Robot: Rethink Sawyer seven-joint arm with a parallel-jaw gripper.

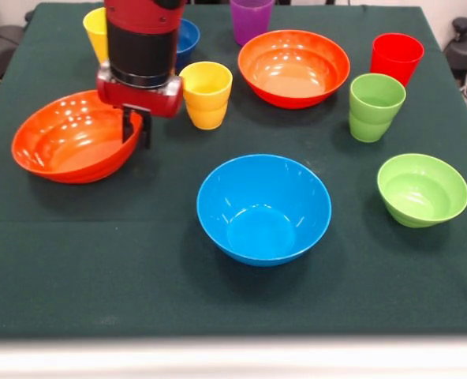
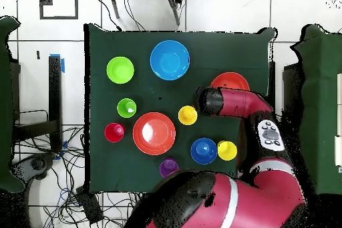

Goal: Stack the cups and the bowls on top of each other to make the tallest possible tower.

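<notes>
My gripper [image 1: 136,130] is at the right rim of the left orange-red bowl [image 1: 72,142], one finger inside and one outside, shut on the rim. That bowl sits tilted, its gripped side raised; in the overhead view [image 2: 230,79] the arm partly covers it. The large light-blue bowl [image 1: 263,208] sits upright at the front middle. The yellow-orange cup [image 1: 206,95] stands just right of the gripper. The second orange-red bowl [image 1: 293,67] is behind it. The red cup [image 1: 396,57] stands at the back right. The yellow-orange cup and the lime green cup each look like two cups stacked one inside the other.
A lime green cup [image 1: 375,106] and a small lime green bowl [image 1: 422,189] are on the right. A purple cup [image 1: 251,17], a small dark blue bowl [image 1: 188,35] and a yellow cup [image 1: 95,31] stand at the back, near the arm.
</notes>
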